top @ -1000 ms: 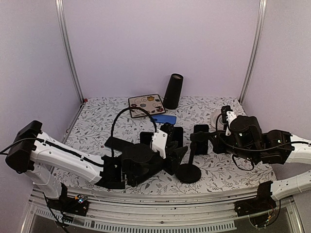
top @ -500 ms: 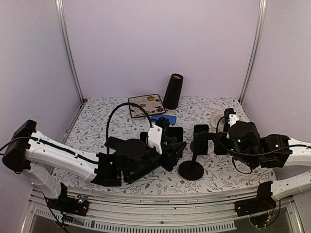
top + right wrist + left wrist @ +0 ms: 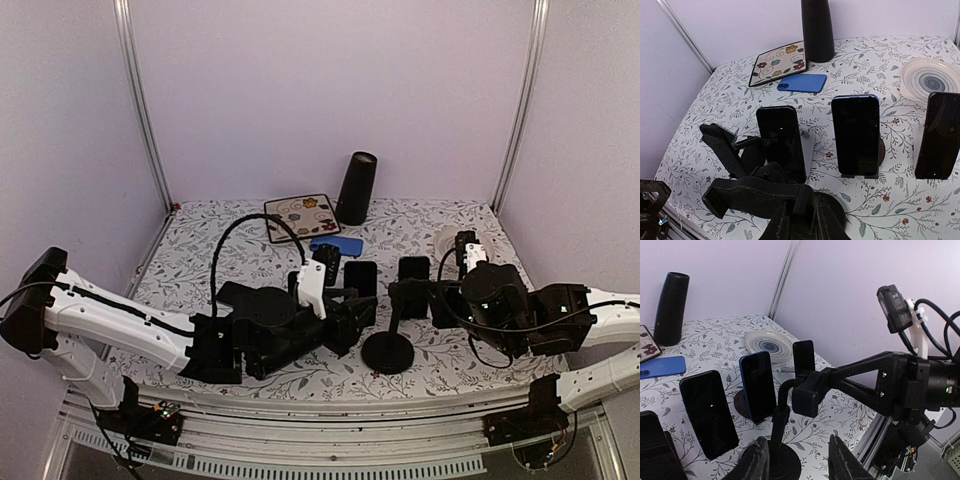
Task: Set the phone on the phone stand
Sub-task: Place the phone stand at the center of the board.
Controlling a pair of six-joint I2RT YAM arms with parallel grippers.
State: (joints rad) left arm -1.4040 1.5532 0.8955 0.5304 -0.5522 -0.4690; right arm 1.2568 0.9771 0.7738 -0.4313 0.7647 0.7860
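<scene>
Left wrist view: left claw point(image 3: 799, 446) half-open, empty, aimed at phone stand point(image 3: 781, 414) stem, lower centre; right claw point(image 3: 806, 391) pinched on its head. Stand best steadied before phone point(image 3: 710, 412) is grasped.

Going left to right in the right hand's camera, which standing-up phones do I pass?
Black phone → blue-edged phone → dark phone at the right edge.

Right claw point(image 3: 809, 389) pinches the phone stand point(image 3: 780, 424) at its head.

Overhead rear view, close wrists, seemingly sharing stand point(image 3: 388, 352)
</scene>
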